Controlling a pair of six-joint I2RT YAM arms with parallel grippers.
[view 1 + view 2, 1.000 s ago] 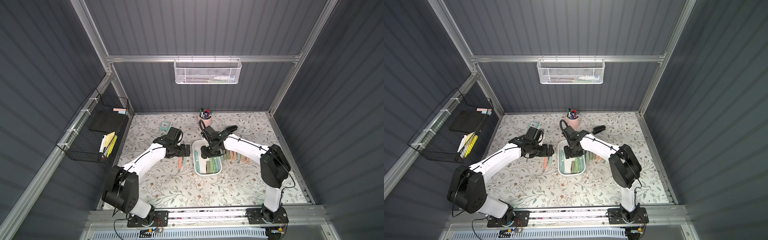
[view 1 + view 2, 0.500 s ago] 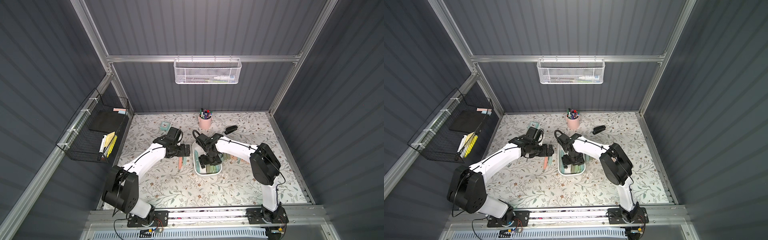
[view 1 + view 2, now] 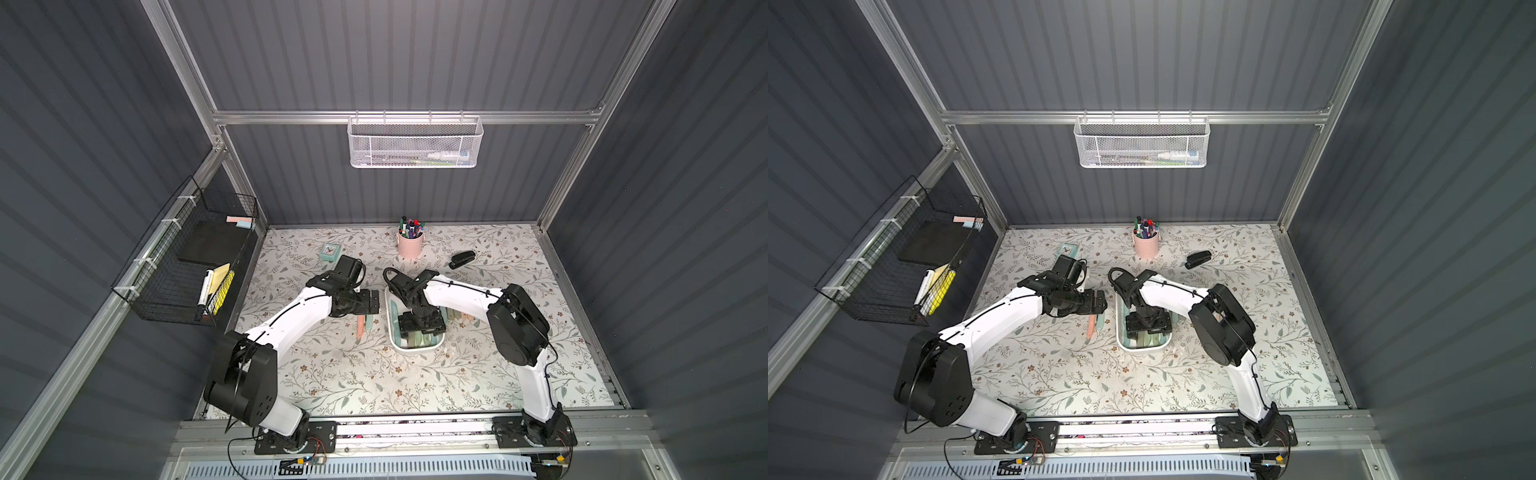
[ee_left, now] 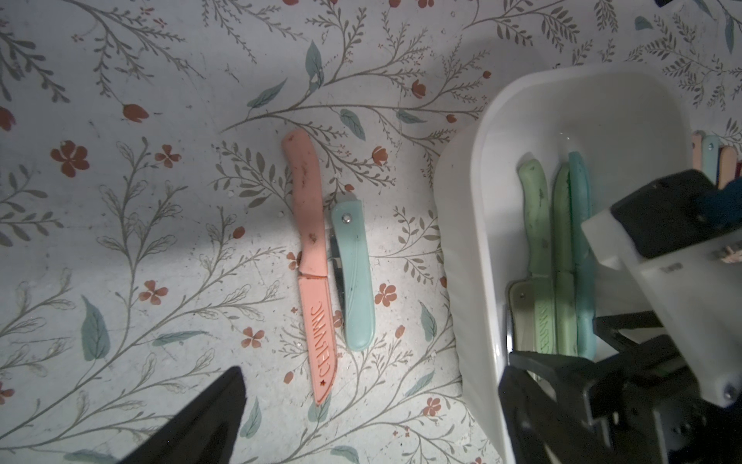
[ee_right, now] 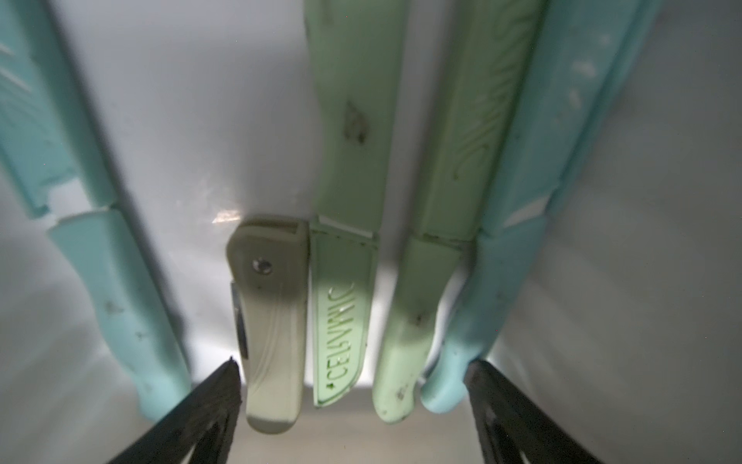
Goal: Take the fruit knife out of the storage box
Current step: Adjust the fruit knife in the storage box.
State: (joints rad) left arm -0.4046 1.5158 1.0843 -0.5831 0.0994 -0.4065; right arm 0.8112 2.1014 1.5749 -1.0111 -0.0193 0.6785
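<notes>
Right gripper (image 5: 355, 363) is down inside the storage box (image 3: 415, 350), jaws spread wide and clasping nothing. Between its fingertips (image 5: 225, 385) I see a beige folding knife (image 5: 273, 341), a green sheathed knife (image 5: 341, 321), a second green knife (image 5: 413, 305) and a blue knife (image 5: 473, 313), packed side by side on the box floor. A teal knife (image 5: 120, 297) lies apart from them. Left gripper (image 3: 375, 301) hangs released over the floral mat (image 4: 120, 201) just beside the box. Under it a pink knife (image 4: 309, 249) and a teal folding knife (image 4: 355, 281) lie side by side.

A pen cup (image 3: 410, 245) stands at twelve o'clock on the surface (image 3: 374, 382), stapler (image 3: 461, 259) at one, clock (image 3: 330, 252) at eleven.
</notes>
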